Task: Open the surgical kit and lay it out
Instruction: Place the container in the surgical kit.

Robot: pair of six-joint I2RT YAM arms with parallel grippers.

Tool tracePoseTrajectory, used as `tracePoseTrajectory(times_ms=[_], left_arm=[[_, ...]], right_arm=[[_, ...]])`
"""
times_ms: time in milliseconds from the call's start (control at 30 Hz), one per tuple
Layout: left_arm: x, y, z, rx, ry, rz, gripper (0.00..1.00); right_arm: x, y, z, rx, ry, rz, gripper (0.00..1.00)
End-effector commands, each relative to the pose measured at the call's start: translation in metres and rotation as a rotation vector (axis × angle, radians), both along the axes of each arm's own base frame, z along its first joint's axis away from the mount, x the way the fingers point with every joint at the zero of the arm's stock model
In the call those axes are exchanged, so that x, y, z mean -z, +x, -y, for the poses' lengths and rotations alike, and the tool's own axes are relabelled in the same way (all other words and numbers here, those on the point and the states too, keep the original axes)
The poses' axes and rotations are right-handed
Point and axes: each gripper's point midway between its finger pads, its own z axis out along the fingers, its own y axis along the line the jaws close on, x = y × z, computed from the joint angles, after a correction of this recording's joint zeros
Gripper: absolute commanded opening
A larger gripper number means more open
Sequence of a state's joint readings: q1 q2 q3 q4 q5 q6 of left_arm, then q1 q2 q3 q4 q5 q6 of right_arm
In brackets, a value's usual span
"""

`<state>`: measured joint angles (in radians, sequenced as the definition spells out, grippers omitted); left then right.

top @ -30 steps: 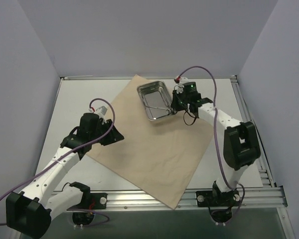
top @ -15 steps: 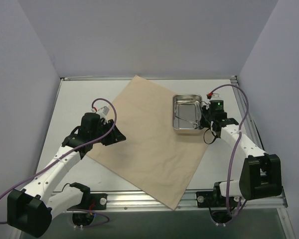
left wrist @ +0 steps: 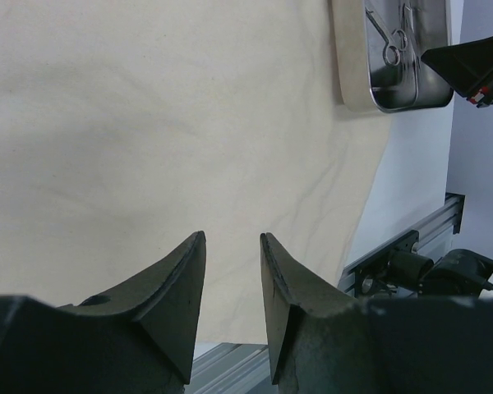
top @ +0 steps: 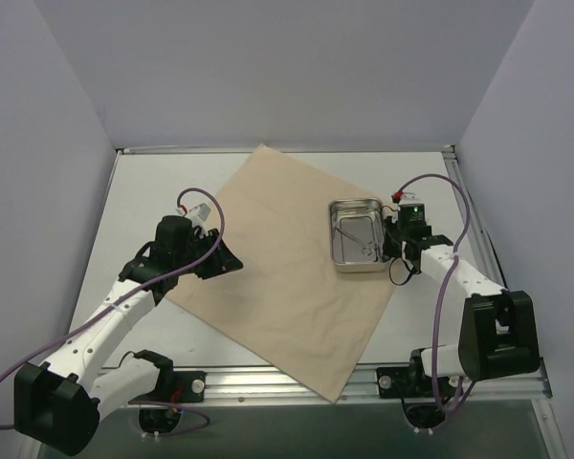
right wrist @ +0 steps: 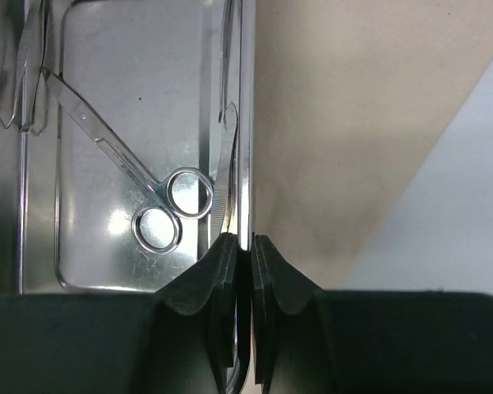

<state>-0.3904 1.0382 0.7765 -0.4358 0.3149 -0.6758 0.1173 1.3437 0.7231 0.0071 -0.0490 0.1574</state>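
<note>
Top view, the tools in the steel tray (top: pixel 347 256) are too tiny to tell apart; right wrist view shows scissors (right wrist: pixel 140 185), plus tweezers (right wrist: pixel 25 90) cut off at the top. Right gripper (right wrist: pixel 245 246) is pinched tight on the tray's rim. Left gripper (left wrist: pixel 230 246) hangs half open, holding nothing, over the tan wrap sheet (top: pixel 277 268). Tray sits near the sheet's right corner, white table (top: pixel 153 191), pale walls (top: pixel 268 67).

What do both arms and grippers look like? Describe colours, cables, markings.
White links, black joints and a looping purple cable on left arm and right arm; a green light on the right wrist. Left gripper and right gripper: black wedge-shaped fingers.
</note>
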Motion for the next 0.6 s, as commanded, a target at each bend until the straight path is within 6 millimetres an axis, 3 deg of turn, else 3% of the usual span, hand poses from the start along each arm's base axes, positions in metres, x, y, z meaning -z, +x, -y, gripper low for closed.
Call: tracePoseTrajectory(times_ms=[0, 267, 567], left_arm=[[-0.019, 0.007, 0.008, 0.028, -0.038, 0.07, 0.42], [-0.021, 0.008, 0.009, 0.029, -0.039, 0.071, 0.41], [-0.022, 0.007, 0.009, 0.037, -0.041, 0.069, 0.42]], right_arm=[[-0.013, 0.028, 0.003, -0.006, -0.007, 0.084, 0.0], [0.003, 0.029, 0.028, 0.048, -0.071, 0.015, 0.0], [0.019, 0.027, 0.04, 0.072, -0.129, -0.07, 0.0]])
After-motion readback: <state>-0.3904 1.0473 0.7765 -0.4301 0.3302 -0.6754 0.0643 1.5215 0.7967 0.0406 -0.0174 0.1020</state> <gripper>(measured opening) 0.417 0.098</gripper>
